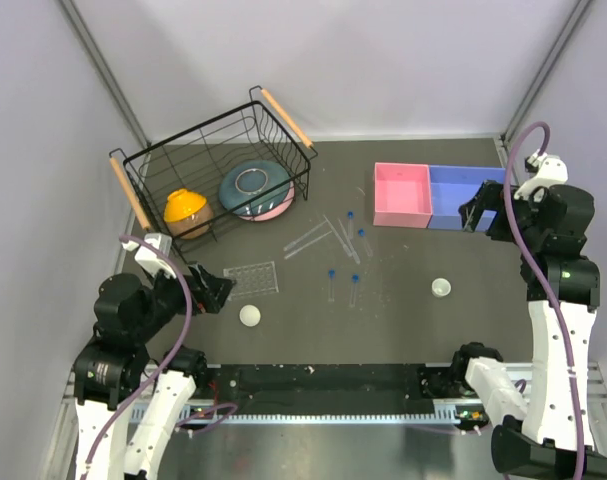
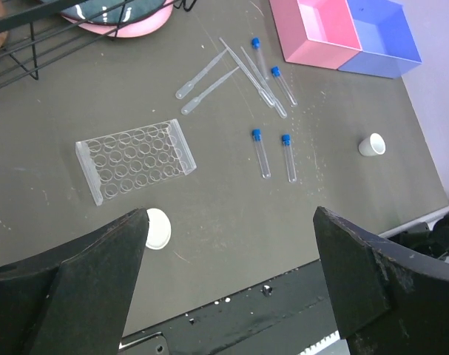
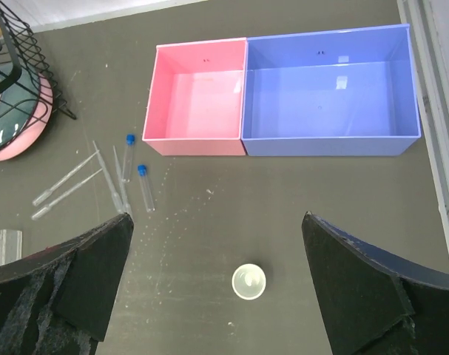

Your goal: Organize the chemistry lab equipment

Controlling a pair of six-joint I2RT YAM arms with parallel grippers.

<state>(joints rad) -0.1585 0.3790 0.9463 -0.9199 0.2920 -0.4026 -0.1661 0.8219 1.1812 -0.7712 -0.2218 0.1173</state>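
Several clear tubes with blue caps (image 1: pixel 354 288) and thin clear rods (image 1: pixel 308 240) lie loose at mid-table; they also show in the left wrist view (image 2: pixel 261 151) and the right wrist view (image 3: pixel 145 187). A clear flat tube rack (image 1: pixel 251 278) (image 2: pixel 135 159) lies left of them, empty. One white cup (image 1: pixel 250 315) (image 2: pixel 157 228) sits just below the rack, the other white cup (image 1: pixel 441 288) (image 3: pixel 248 281) to the right. My left gripper (image 1: pixel 218 290) (image 2: pixel 231 288) is open and empty, above the table by the rack. My right gripper (image 1: pixel 480 215) (image 3: pixel 217 288) is open and empty, high up near the front edge of the blue bin.
A pink bin (image 1: pixel 401 194) (image 3: pixel 194 137) and a blue bin (image 1: pixel 455 195) (image 3: pixel 328 140) stand side by side at the back right, both empty. A black wire basket (image 1: pixel 213 170) at the back left holds an orange bowl (image 1: pixel 187 210) and a teal-pink bowl (image 1: pixel 255 190).
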